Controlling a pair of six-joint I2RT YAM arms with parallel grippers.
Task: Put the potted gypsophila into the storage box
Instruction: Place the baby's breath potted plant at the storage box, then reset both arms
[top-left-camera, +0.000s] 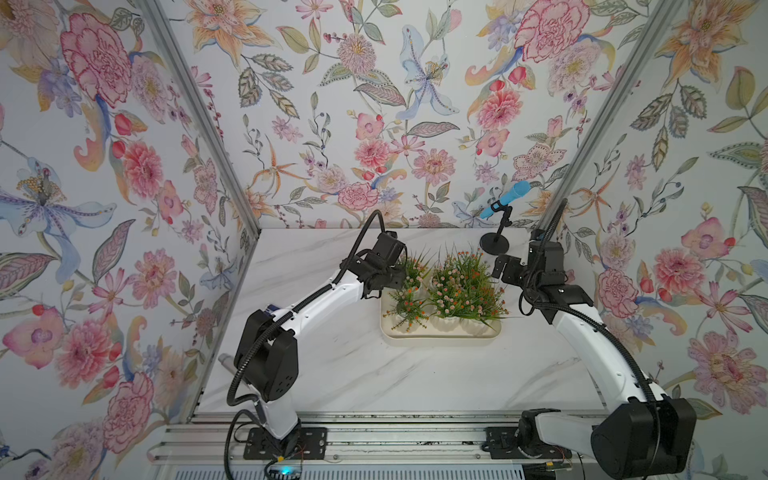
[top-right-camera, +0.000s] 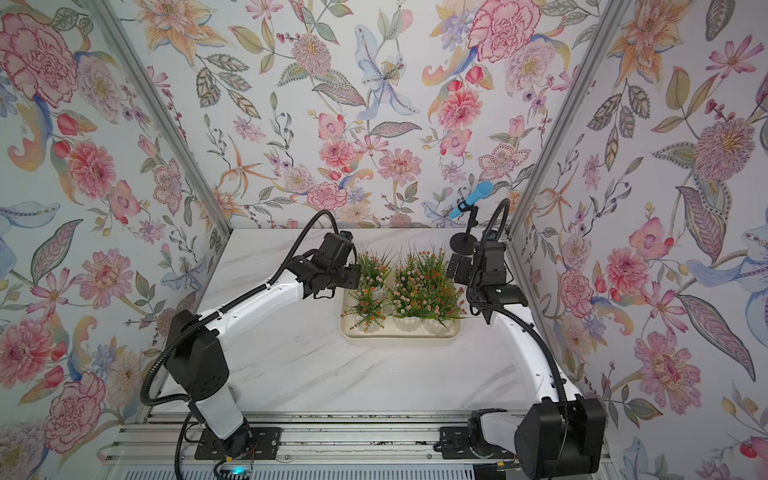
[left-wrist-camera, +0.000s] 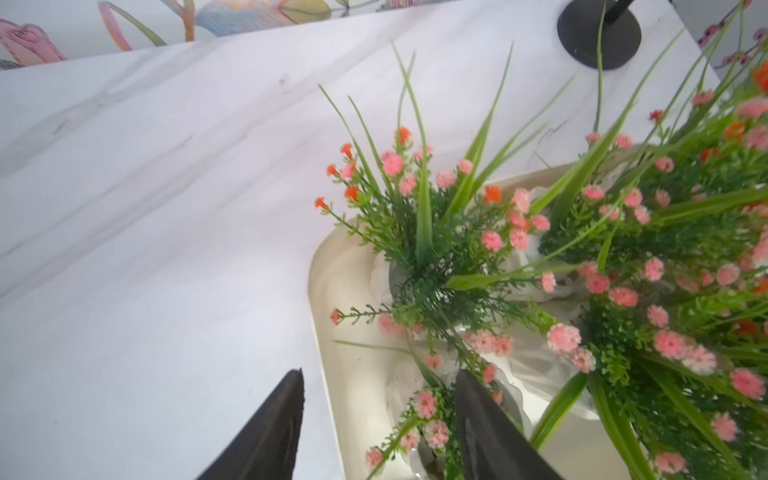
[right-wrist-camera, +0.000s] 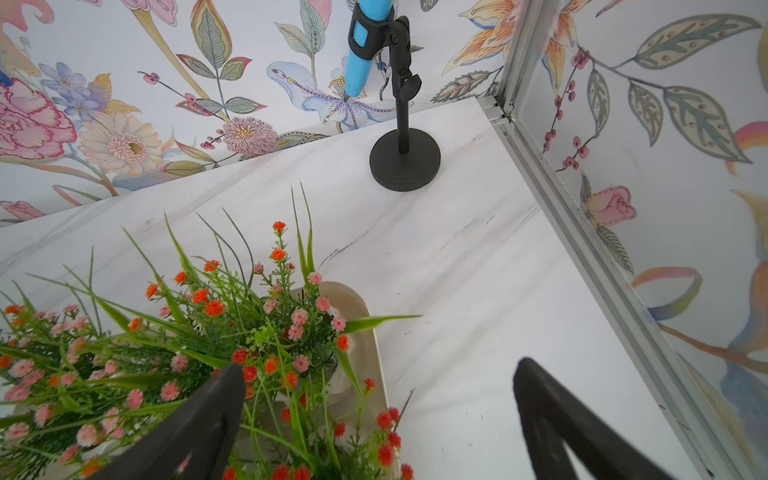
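Floral wallpaper closes in a white marbled desk (top-left-camera: 332, 374) on three sides. All the potted gypsophila (top-left-camera: 457, 286) in sight stand packed in the storage box (top-left-camera: 440, 334), which lies toward the desk's back edge, a little right of its middle. Their sprigs overlap so thickly in both top views that I cannot count the white pots; none stands on the desk outside the box.

At the box's back left corner the left jaws hang released. In the left wrist view one is above bare desk just outside the rim (left-wrist-camera: 324, 332) and the other above pink blooms inside, with no pot between them. The right jaws hover spread wide and grasping nothing at the box's back right corner, one over orange blooms, one over bare desk.

A blue microphone on a black stand (right-wrist-camera: 405, 162) occupies the desk's back right corner, apart from the box.

My judgement: this is the placing of a last pot, and the task looks close to done. The next move calls for lifting the left arm (top-left-camera: 324, 299) straight up, so the jaws do not snag sprigs and tip a pot.
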